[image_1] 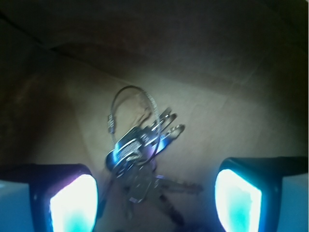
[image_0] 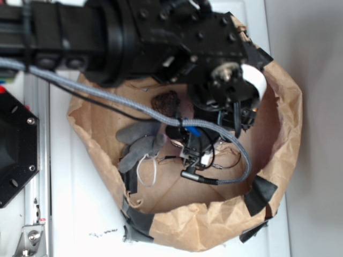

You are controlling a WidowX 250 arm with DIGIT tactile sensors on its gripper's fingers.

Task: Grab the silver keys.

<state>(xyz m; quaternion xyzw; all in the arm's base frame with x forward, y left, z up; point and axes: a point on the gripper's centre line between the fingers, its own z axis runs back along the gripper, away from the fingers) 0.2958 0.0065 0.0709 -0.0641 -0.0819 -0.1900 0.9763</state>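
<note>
Silver keys (image_1: pixel 140 145) lay fanned on the paper bag's floor (image_1: pixel 231 121) between the gripper (image_1: pixel 157 200)'s wide-spread fingers (nothing held), apparently lined up for closing.

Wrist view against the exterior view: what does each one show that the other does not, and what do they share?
Only the wrist view shows the silver keys clearly, fanned on brown paper with a thin wire ring, between the gripper fingers, which stand apart. Only the exterior view shows the grey plush toy, the brown lump, the taped paper bag rim and the arm. Both show the bag's paper floor.
</note>
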